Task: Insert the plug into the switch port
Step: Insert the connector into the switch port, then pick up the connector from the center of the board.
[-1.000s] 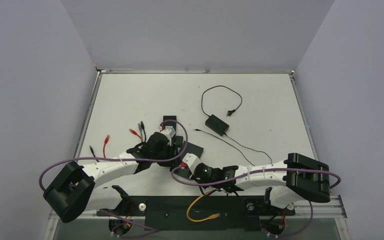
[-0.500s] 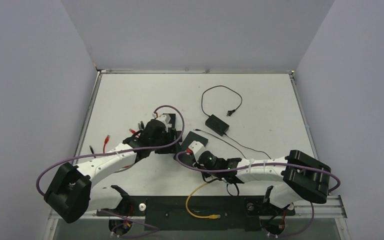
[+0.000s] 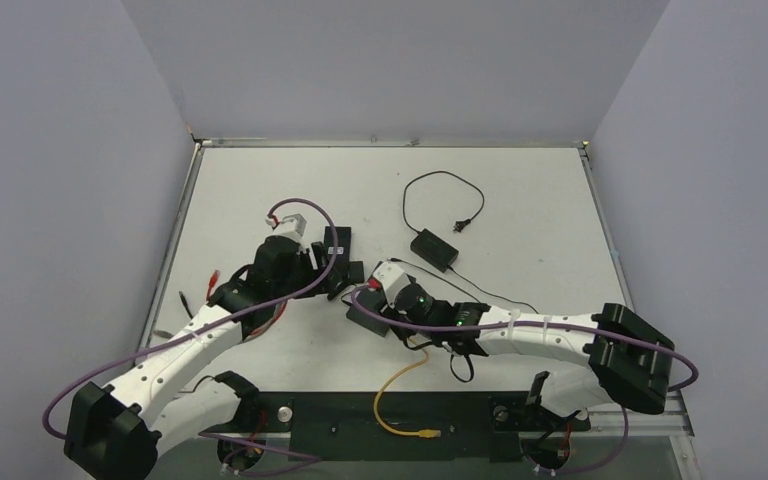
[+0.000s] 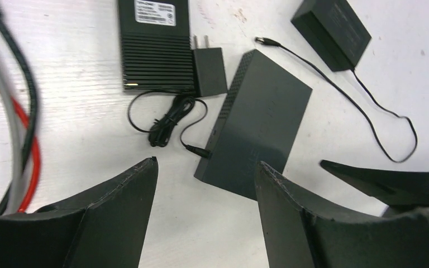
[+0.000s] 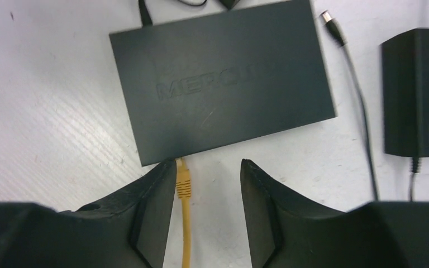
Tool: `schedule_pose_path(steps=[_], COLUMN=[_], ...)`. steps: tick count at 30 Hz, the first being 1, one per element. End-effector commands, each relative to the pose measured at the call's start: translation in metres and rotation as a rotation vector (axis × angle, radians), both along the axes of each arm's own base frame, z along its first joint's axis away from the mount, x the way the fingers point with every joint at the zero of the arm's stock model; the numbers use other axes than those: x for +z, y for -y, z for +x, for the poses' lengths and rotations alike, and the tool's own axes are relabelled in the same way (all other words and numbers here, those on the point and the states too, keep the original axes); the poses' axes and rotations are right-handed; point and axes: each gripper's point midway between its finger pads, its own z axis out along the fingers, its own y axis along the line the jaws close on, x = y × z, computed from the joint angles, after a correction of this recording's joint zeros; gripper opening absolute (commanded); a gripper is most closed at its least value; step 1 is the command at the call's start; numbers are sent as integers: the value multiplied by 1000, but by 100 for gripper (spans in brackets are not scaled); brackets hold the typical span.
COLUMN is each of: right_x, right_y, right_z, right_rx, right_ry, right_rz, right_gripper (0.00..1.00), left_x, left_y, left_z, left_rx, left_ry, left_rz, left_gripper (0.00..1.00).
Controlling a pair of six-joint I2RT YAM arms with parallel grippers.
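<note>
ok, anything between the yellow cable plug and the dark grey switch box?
Nothing visible. The yellow cable plug touches the near edge of the flat dark grey switch box, between the open fingers of the right gripper. Seating can't be judged.

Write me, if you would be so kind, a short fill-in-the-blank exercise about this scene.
1. The cable reaching the near edge of the switch is ___ in colour.
2. The right gripper stands ___, with one finger on either side of that cable.
3. The left gripper holds ___.
Missing words: yellow; open; nothing.
</note>
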Motion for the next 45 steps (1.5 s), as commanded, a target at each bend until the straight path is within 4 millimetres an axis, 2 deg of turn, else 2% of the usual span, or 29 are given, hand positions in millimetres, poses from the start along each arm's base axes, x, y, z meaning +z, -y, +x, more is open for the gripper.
schedule_pose_path(steps=[1, 3, 5, 6, 9, 14, 18, 24, 31, 39, 45], right_x=[61, 78, 95, 98, 114, 127, 127, 124, 111, 99, 93], right_y=[-3, -1, -1, -1, 4, 22, 51, 62, 66, 61, 58], right_z=[29, 37, 44, 44, 46, 52, 60, 54, 50, 49, 48], right_rx=[-83, -129, -157, -162, -161, -276, -465, -456, -448, -429, -419], right_ry=[147, 181, 193, 188, 202, 227, 205, 209, 197, 176, 166], right_rz=[97, 147, 236, 259, 326, 438, 491, 511, 482, 473, 469], right_gripper=[43, 46, 66, 79, 84, 86, 88, 88, 77, 74, 73], left_x=[20, 20, 20, 18, 13, -4, -18, -38, -63, -84, -95], left_y=[-23, -30, -38, -41, -51, -75, -92, -111, -118, -121, -120], left_z=[14, 19, 23, 25, 31, 41, 49, 60, 67, 75, 77], left_rx=[117, 148, 183, 199, 258, 362, 418, 481, 511, 509, 498], left_ry=[62, 71, 79, 75, 66, 22, -12, -51, -125, -189, -222], left_rz=[35, 56, 87, 96, 122, 130, 117, 129, 126, 141, 146], left_gripper=[62, 62, 62, 62, 62, 62, 62, 61, 52, 41, 28])
